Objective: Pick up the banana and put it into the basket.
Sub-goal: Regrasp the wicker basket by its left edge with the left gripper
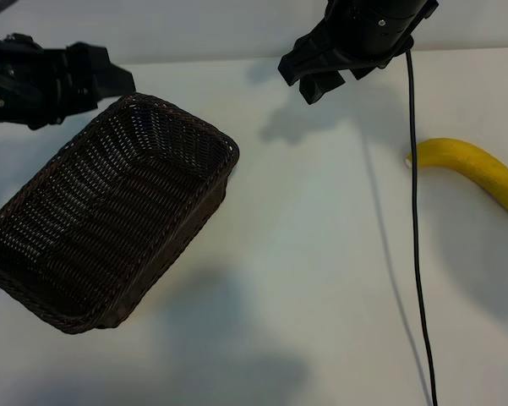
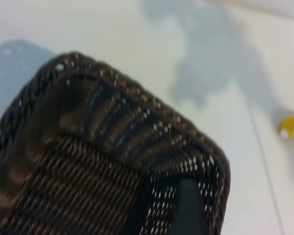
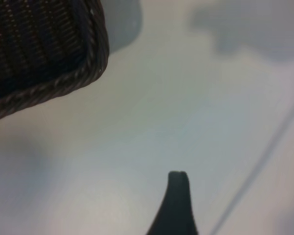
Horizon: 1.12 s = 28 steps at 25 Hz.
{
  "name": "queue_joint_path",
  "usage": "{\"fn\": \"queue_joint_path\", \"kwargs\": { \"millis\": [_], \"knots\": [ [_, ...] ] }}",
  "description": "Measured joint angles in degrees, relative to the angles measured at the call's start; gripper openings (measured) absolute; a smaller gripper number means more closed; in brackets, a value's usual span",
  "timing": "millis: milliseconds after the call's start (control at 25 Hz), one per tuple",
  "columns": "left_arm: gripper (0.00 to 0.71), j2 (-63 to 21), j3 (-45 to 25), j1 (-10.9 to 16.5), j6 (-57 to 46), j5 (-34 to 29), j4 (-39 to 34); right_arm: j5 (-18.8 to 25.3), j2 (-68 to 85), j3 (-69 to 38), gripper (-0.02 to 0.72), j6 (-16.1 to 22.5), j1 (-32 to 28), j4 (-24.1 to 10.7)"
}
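We found the left gripper (image 1: 110, 80) hanging at the far corner of the basket (image 1: 110, 211), its jaws spread wide with nothing between them, the braided rim just beyond its fingertips. The right gripper (image 1: 317, 80) hung over the bare white table (image 1: 304, 254), jaws likewise spread wide and gripping nothing. The banana (image 1: 477, 169) lay on the table well apart from those jaws, off to their outer side and nearer the camera, with a thin black cable (image 1: 416, 254) running across its stem end. The basket sat on the opposite side of the right jaws, skewed on the table, with nothing in it.
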<state>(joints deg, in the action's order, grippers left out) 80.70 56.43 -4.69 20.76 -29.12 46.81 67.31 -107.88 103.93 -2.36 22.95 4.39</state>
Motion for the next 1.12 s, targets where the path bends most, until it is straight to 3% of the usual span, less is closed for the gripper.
{"fn": "queue_joint_path", "kwargs": {
  "millis": [280, 680, 920, 1120],
  "knots": [
    [0.583, 0.0, 0.0, 0.0, -2.4, -0.2, 1.1, 0.0, 0.0, 0.0, 0.594, 0.1, 0.0, 0.0],
    [0.46, -6.4, -0.3, 0.0, -17.3, -2.4, -14.7, 0.0, 0.0, 0.0, 0.594, 0.1, 0.0, 0.0],
    [0.476, -12.8, -6.2, 0.0, -25.9, -3.8, -22.7, 0.0, 0.0, 0.0, 0.594, 0.1, 0.0, 0.0],
    [0.515, -17.4, -12.1, 0.0, -30.8, -3.7, -25.3, 0.0, 0.0, 0.0, 0.594, 0.1, 0.0, 0.0]
  ]
}}
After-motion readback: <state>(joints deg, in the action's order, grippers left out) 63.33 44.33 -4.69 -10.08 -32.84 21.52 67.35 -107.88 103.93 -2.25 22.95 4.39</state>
